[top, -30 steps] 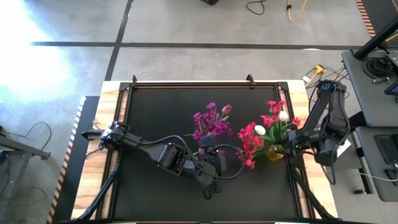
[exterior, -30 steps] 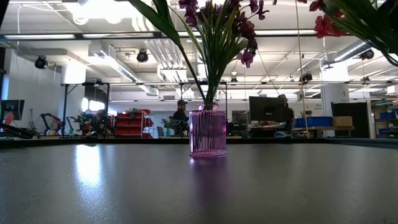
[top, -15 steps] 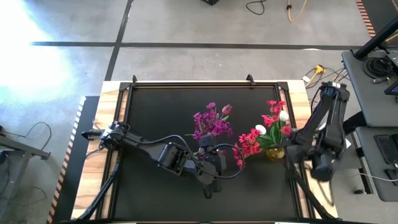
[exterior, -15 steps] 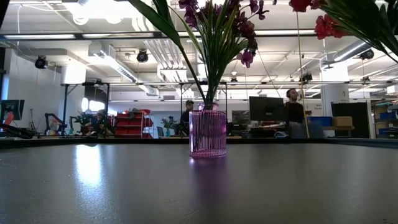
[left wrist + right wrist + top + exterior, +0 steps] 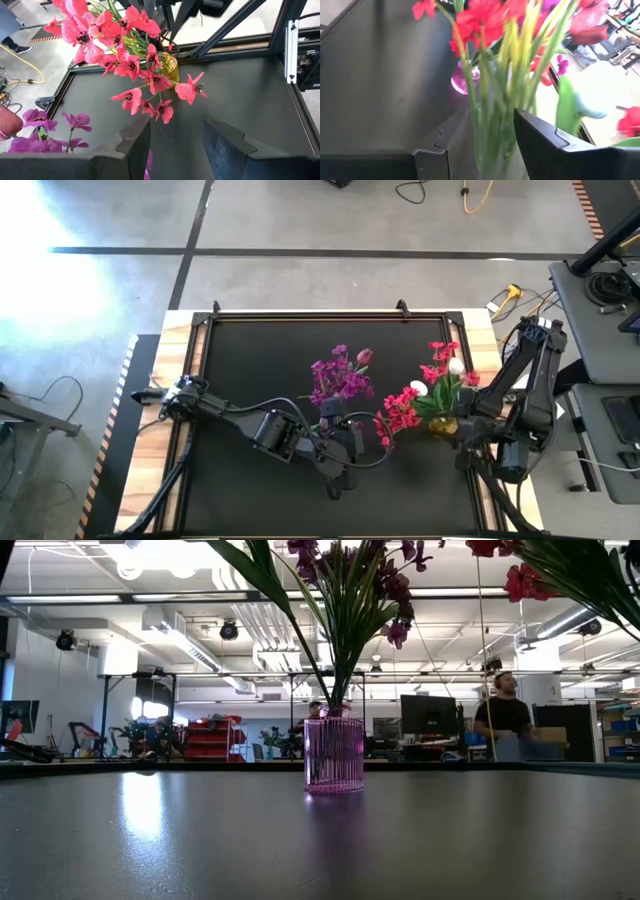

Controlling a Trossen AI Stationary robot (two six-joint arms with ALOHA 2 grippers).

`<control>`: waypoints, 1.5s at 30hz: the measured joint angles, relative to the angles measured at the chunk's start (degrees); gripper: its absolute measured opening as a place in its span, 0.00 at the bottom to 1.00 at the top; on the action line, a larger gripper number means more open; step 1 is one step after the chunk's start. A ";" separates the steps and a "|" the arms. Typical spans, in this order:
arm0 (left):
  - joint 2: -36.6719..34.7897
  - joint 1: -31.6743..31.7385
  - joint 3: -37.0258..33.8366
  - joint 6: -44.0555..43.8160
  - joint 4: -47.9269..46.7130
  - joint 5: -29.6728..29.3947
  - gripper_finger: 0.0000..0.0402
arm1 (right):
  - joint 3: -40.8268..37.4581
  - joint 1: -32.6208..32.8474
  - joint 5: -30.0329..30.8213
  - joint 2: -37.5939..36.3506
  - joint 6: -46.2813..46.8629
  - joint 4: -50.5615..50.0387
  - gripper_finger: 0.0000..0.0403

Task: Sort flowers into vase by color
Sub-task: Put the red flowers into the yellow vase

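Both vases are already filled: purple-magenta flowers stand in a pink ribbed vase and red and pink flowers with a few white buds stand in a yellow vase. No loose stem is seen on the dark surface, so the sorting is judged to be nearly or wholly done.

The right hand is placed just beside the yellow vase, with the green stems of the red bunch right in front of its fingers and partly between them. Its fingers are set a moderate way apart, and nothing is seen to be clamped. If the hand is to be drawn clear, it is best taken straight back from the stems, so that no leaf is caught and the vase is not tipped.

The left hand is held high over the surface, with the purple bunch close at one side and the red blooms a little ahead. Its fingers are spread wide and nothing is held.

In the high view both hands are largely lost against the dark surface and the blooms. Whether the right fingers touch the stems cannot be told. In the low view the yellow vase is out of frame, and only blooms show at the edge. A person stands in the room beyond.
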 joint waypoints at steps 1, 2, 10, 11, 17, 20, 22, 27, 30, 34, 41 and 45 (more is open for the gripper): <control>0.00 0.00 0.00 -0.01 -0.04 0.00 0.39 | 0.80 0.00 0.10 -0.10 -0.02 -0.99 0.39; 0.00 0.00 0.00 -0.01 -0.07 0.00 0.39 | 1.36 0.00 0.19 -0.17 -0.02 -2.18 0.39; 0.02 0.13 -0.02 0.01 -0.13 0.00 0.39 | -1.10 -2.27 1.01 0.25 1.03 -3.50 0.42; 0.02 0.15 -0.02 0.01 -0.13 0.00 0.39 | -1.37 -2.62 1.01 0.30 1.41 -3.43 0.41; 0.02 0.15 -0.04 -0.28 -0.15 0.00 0.39 | -1.54 -3.63 1.01 0.20 2.19 -3.10 0.34; 0.02 0.15 -0.04 -0.40 -0.15 0.00 0.39 | -1.62 -4.24 0.39 0.22 2.22 -3.07 0.25; 0.02 0.15 -0.04 -0.57 -0.15 0.00 0.39 | -1.78 -4.55 -0.05 0.22 2.24 -3.11 0.17; 0.02 0.15 -0.04 -0.62 -0.14 0.00 0.39 | -1.87 -4.76 -0.08 0.04 2.08 -3.18 0.04; 0.04 0.15 -0.04 -1.04 -0.21 0.00 0.39 | -1.87 -4.76 -0.89 -0.86 2.13 -3.38 0.04; 0.04 0.15 -0.04 -1.30 -0.78 0.00 0.39 | -1.87 -4.76 -3.61 -2.98 4.01 -4.74 0.04; 0.09 0.15 -0.04 -1.28 -1.33 0.00 0.39 | -2.42 -4.76 -9.32 -5.90 16.91 -13.01 0.03; 0.09 0.15 -0.04 -1.28 -1.33 0.00 0.39 | -2.85 -4.76 -10.51 -6.62 18.45 -13.31 0.03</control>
